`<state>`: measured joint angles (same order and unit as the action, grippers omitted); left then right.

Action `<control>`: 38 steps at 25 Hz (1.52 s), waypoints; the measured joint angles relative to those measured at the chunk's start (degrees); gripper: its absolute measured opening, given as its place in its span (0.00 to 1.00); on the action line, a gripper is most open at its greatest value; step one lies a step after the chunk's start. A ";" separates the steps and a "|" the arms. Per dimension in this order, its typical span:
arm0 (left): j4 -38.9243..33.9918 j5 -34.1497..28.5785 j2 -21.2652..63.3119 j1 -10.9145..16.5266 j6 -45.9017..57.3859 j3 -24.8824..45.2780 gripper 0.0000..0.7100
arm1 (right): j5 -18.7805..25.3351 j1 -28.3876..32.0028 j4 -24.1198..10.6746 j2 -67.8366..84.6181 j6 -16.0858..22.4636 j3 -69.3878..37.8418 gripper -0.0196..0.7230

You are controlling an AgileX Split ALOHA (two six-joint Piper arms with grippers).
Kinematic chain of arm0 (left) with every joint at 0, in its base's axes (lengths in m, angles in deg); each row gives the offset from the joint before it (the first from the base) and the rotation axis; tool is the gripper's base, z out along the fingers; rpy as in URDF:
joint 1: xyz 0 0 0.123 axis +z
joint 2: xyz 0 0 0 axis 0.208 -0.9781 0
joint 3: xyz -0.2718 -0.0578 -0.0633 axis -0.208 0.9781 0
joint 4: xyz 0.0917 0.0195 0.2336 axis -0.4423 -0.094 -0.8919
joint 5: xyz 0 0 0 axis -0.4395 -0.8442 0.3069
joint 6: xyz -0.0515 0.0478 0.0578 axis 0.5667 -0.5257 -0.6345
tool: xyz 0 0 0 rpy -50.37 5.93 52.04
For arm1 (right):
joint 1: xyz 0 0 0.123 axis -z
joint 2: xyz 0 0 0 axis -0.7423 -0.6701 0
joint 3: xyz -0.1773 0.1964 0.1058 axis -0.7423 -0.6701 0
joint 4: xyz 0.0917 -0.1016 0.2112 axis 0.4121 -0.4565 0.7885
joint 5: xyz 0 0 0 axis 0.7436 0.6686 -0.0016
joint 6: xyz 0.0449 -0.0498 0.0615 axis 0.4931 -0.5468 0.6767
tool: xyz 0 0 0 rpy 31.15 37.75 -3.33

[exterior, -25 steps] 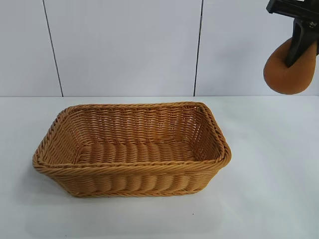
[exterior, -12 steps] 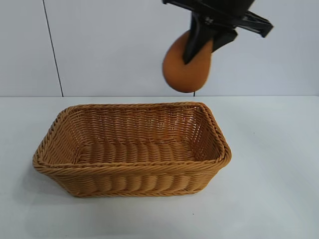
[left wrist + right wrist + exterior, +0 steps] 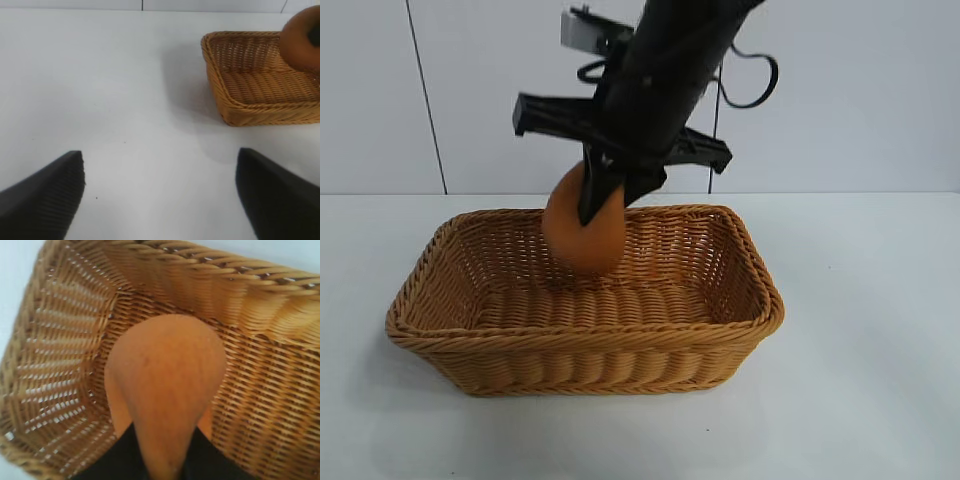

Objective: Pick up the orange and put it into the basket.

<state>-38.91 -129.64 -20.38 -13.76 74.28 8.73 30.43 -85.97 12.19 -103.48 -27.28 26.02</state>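
Observation:
My right gripper (image 3: 603, 190) is shut on the orange (image 3: 583, 232) and holds it by its narrow neck, base down, over the inside of the wicker basket (image 3: 740, 322). The fruit hangs at about rim height, above the basket's middle. In the right wrist view the orange (image 3: 167, 375) fills the centre with the basket floor (image 3: 250, 405) below it and my black fingers (image 3: 122, 460) on either side of the neck. My left gripper (image 3: 160, 195) is open and empty over bare table, well away from the basket (image 3: 240, 107); the orange (image 3: 300, 42) shows at that view's edge.
The basket stands on a white table (image 3: 860, 390) in front of a white panelled wall (image 3: 520, 90). Bare table lies on all sides of the basket.
My right arm has carried the orange from the upper right leftward and down, from above the basket's far right corner to inside the basket's opening. The basket has not moved.

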 joint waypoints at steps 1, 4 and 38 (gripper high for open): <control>0.00 0.00 0.00 0.00 0.00 0.00 0.83 | -0.81 0.00 0.12 -1.47 0.00 0.00 0.08; 0.00 0.00 0.00 0.00 0.00 0.00 0.83 | -1.26 0.00 0.64 -4.23 0.00 0.00 0.08; 0.05 0.00 0.00 0.00 0.00 0.00 0.83 | 29.56 17.59 -19.55 -0.76 2.08 26.01 0.93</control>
<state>-38.86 -129.64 -20.38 -13.76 74.28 8.73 59.99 -68.38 -7.36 -104.24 -25.20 52.03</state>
